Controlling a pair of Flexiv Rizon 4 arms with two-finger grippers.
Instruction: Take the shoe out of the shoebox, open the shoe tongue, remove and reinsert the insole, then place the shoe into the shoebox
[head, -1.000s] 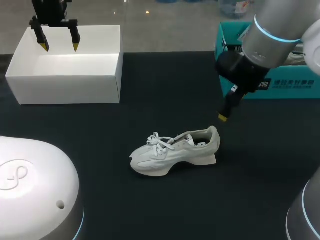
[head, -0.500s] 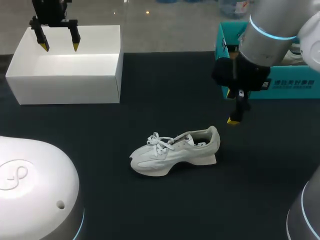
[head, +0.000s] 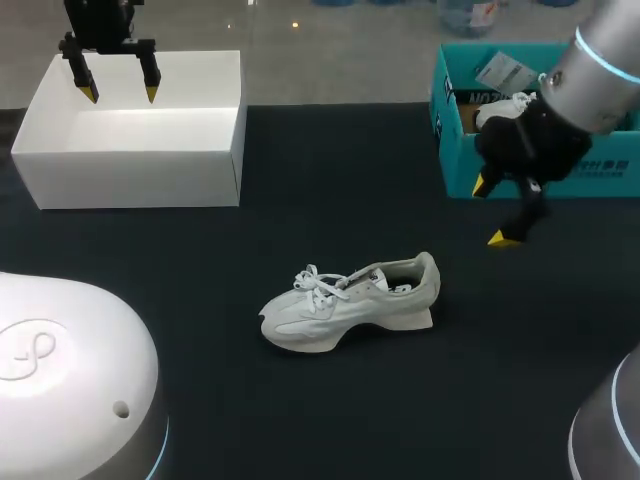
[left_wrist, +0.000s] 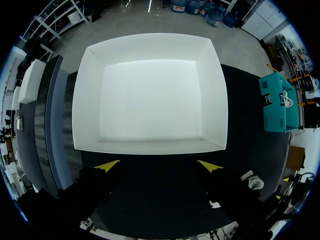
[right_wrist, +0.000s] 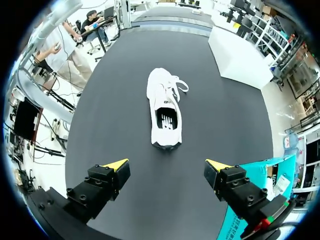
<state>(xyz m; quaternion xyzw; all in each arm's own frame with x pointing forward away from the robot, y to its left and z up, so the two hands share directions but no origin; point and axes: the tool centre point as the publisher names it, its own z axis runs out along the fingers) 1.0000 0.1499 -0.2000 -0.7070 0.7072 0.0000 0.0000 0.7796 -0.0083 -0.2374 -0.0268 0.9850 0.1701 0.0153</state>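
A white sneaker lies on its sole in the middle of the dark table, toe pointing left, laces loose. The right wrist view has the sneaker ahead of its fingers, heel nearest. My right gripper hangs open between the shoe's heel and the teal shoebox at the back right; in its own view the right gripper holds nothing. My left gripper is open above the white box at the back left. That white box is empty beneath the left gripper.
The teal shoebox holds another white shoe and paper. The teal shoebox stands right beside my right gripper's finger. Large white arm housings fill the front left and front right corners of the head view.
My right arm has moved right and turned in front of the teal shoebox, staying open. The left arm and the shoe have not moved.
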